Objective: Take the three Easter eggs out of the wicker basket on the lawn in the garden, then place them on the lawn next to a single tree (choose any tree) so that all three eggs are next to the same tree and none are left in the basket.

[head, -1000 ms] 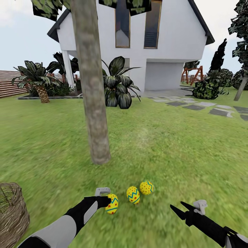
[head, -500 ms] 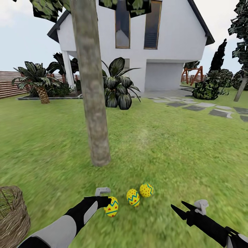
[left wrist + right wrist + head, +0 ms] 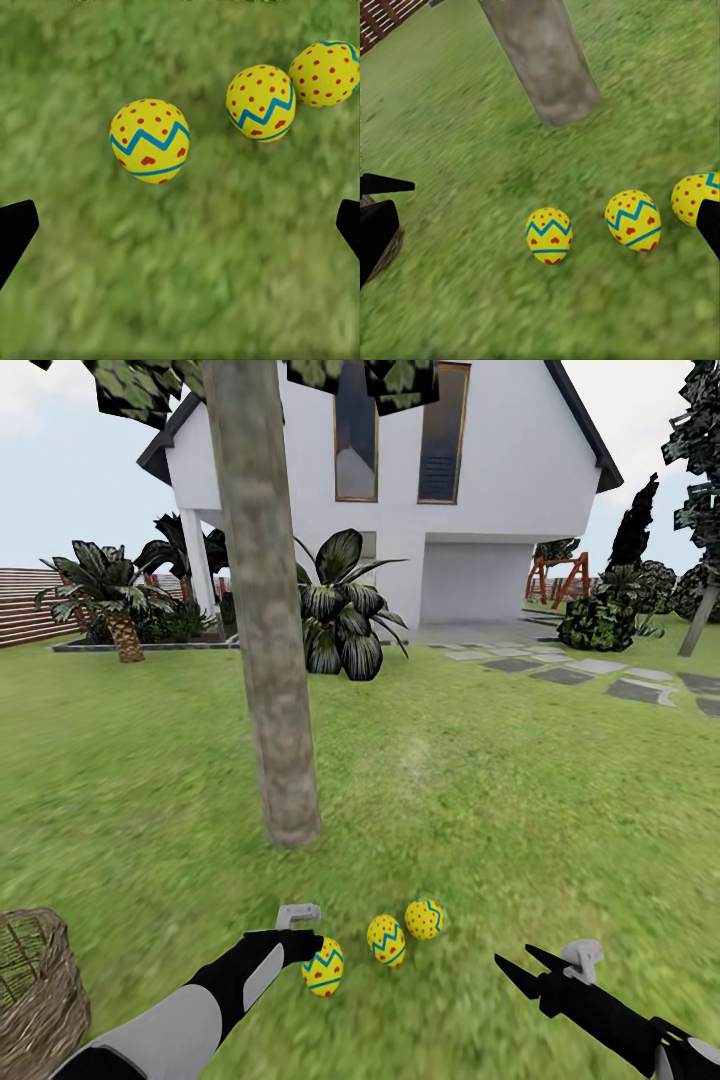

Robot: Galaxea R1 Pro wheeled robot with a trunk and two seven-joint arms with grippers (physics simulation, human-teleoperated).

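Yellow Easter eggs (image 3: 385, 940) on lawn (image 3: 500, 800), near tree (image 3: 270, 660)

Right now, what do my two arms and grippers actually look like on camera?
Both arms are glossy black with light grey shell panels nearer the body. The left gripper and right gripper each have black, pointed fingers and carry a small pale grey bracket on top. No cables or markings are visible.

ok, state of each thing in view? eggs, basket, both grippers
Left egg: on the grass, free of the fingers.
Middle egg: on the grass.
Right egg: on the grass.
Basket: upright, no eggs visible inside.
Left gripper: open, above the left egg.
Right gripper: open, empty.
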